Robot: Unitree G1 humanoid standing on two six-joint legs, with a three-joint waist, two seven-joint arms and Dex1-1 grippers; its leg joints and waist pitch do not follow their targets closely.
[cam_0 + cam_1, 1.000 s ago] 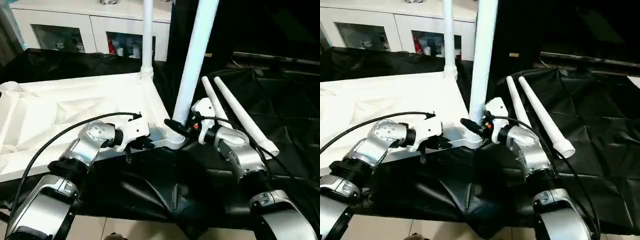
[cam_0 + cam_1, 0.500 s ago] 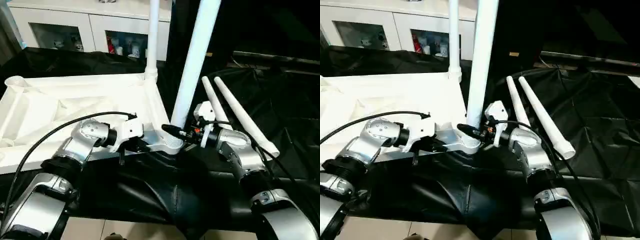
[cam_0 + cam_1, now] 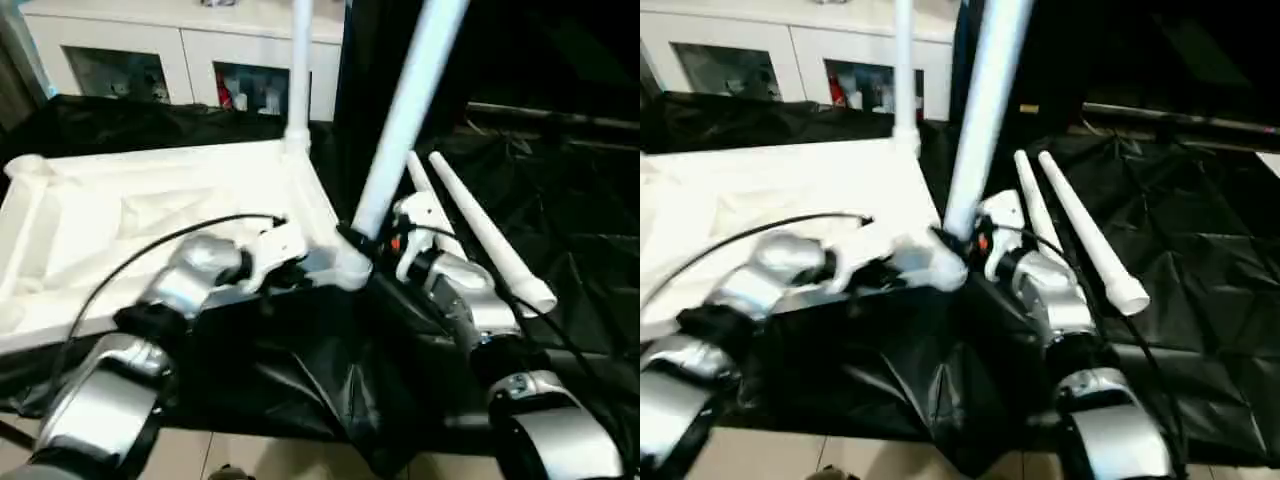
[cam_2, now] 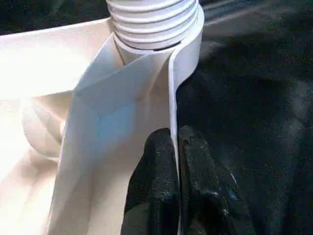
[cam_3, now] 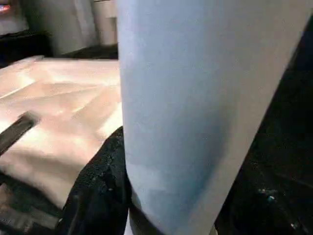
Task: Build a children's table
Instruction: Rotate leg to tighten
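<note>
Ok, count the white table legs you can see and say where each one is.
4. One leg stands in the tabletop's far corner. One leg leans at the near corner socket, gripped by the right gripper. Two legs lie side by side on the black cloth.

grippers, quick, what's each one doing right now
left gripper: shut on the tabletop edge.
right gripper: shut on the leaning leg near its base.
</note>
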